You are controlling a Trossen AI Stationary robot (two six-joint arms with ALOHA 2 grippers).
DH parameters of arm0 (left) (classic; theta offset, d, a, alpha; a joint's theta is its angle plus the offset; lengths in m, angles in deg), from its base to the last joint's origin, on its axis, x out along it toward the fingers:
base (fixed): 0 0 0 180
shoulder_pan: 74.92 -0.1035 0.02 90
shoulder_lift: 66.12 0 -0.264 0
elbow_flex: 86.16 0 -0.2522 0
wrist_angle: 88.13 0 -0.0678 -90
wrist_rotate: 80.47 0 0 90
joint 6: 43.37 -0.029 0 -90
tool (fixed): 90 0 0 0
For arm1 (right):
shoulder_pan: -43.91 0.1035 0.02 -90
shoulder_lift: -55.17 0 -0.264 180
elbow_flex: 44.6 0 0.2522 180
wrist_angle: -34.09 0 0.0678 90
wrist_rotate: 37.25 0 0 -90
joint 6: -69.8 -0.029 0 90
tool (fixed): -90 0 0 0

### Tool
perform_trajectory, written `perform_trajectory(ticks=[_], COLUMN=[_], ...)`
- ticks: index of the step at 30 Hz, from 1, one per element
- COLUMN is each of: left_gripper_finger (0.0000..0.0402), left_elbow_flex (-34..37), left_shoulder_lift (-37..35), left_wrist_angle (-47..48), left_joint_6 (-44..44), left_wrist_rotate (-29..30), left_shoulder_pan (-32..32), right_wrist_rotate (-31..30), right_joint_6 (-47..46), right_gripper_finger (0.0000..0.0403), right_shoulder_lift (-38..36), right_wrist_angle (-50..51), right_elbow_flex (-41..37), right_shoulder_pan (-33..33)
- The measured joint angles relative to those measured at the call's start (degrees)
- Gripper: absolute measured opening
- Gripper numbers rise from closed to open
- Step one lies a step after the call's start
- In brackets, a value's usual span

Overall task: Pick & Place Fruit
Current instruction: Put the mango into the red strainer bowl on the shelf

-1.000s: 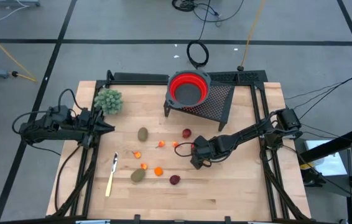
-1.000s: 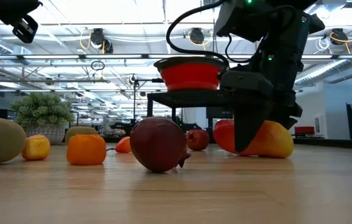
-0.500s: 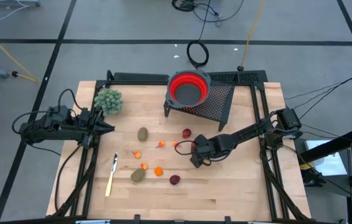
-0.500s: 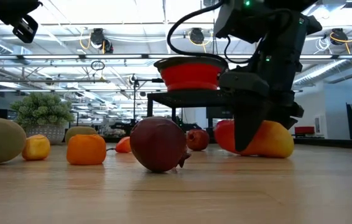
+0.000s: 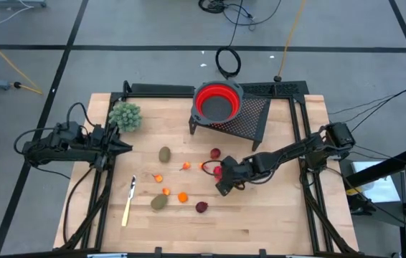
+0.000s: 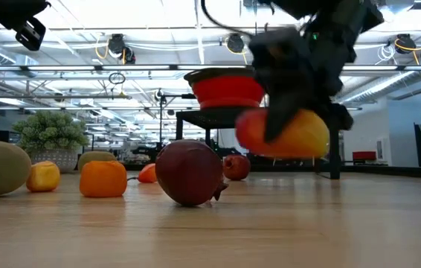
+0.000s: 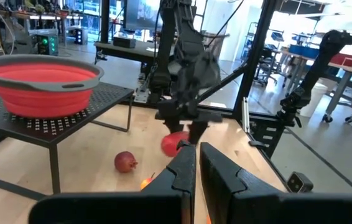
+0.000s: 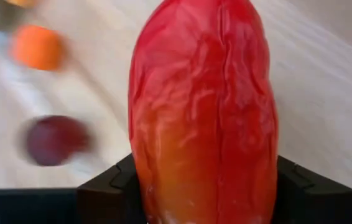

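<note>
My right gripper (image 5: 222, 179) is near the table's middle, shut on the elongated red-orange-yellow fruit (image 6: 283, 135), which fills the right wrist view (image 8: 204, 106). On the wood lie two brownish-green ovals (image 5: 164, 154) (image 5: 159, 202), two dark red balls (image 5: 215, 153) (image 5: 201, 207) and several tiny orange bits (image 5: 183, 197). My left gripper (image 5: 125, 147) waits shut at the table's left edge, above the wood (image 7: 198, 168). My right gripper pinches the elongated fruit between its two fingers (image 8: 111, 186), one on each long side, at its orange part (image 8: 157, 180). The fingers come down at a slant from the table's right. The fruit is lifted clear of the table and lies about level (image 6: 300, 138).
A red collapsible bowl (image 5: 217, 102) sits on a black mesh stand (image 5: 253, 115) at the far edge. A bushy green clump (image 5: 125, 115) stands far left. A yellow-handled knife (image 5: 128, 202) lies near left. Bare wood spreads along the near and right sides.
My right gripper has risen and shifted a little toward the table's left, taking the elongated fruit with it. The fruit rested on the wood a second ago and now hangs clear above it. The other fruit has stayed in place.
</note>
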State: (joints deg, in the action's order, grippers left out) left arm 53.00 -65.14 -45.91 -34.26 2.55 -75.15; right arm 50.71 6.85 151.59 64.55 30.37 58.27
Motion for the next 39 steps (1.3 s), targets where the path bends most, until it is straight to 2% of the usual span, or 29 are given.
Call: perform_trajectory(ticks=[8, 13, 19, 33, 39], left_gripper_finger=[0.0021, 0.0021, 0.0021, 0.0021, 0.0021], left_elbow_flex=[0.0, 0.0, 0.0, 0.0, 0.0], left_shoulder_lift=[0.0, 0.0, 0.0, 0.0, 0.0], left_wrist_angle=[0.0, 0.0, 0.0, 0.0, 0.0], left_joint_6=[-0.19, -0.4, -0.4, 1.35, 1.51], left_wrist_rotate=[0.0, 0.0, 0.0, 0.0, 0.0], left_shoulder_pan=[0.0, 0.0, 0.0, 0.0, 0.0], right_wrist_rotate=[-0.88, -0.86, -0.88, -0.86, -0.88], right_joint_6=[7.55, 16.54, 29.87, 70.99, 83.79], right_gripper_finger=[0.0217, 0.0205, 0.021, 0.0215, 0.0216], right_shoulder_lift=[-7.24, -11.32, -15.76, -24.03, -24.56], right_wrist_angle=[-15.18, -23.53, -30.08, -32.83, -33.21], right_elbow_flex=[0.03, 0.09, 0.11, 0.11, 0.11], right_shoulder_pan=[-0.1, -1.18, -3.16, -4.65, -4.65])
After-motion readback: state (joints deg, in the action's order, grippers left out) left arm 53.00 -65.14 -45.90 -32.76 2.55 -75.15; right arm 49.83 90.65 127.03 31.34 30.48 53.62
